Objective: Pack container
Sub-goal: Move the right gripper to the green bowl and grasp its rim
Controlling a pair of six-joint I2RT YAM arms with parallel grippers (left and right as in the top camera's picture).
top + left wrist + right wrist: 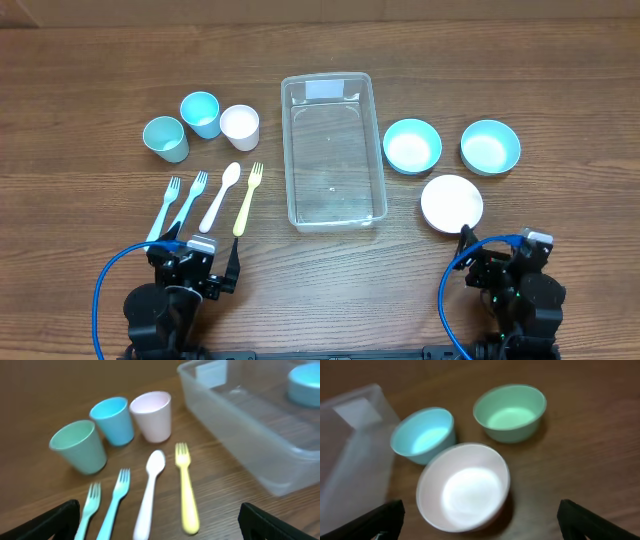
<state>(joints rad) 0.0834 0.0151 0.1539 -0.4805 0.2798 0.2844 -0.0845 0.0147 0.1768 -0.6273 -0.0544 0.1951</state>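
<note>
Wooden table (80, 60): cups (202, 113) left of container (333, 165), bowls (412, 146) right (cutlery (218, 200) near cups)

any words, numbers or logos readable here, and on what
None can be read.
The container has a pale label at its far end, which looks blank or is too blurred to read in every view.
The cups, bowls and cutlery show no markings.

The rectangular plastic container (335, 160) is clear, one plastic fork (248, 200) yellow, the plastic spoon (220, 198) white, the wooden table (80, 80) brown.
</note>
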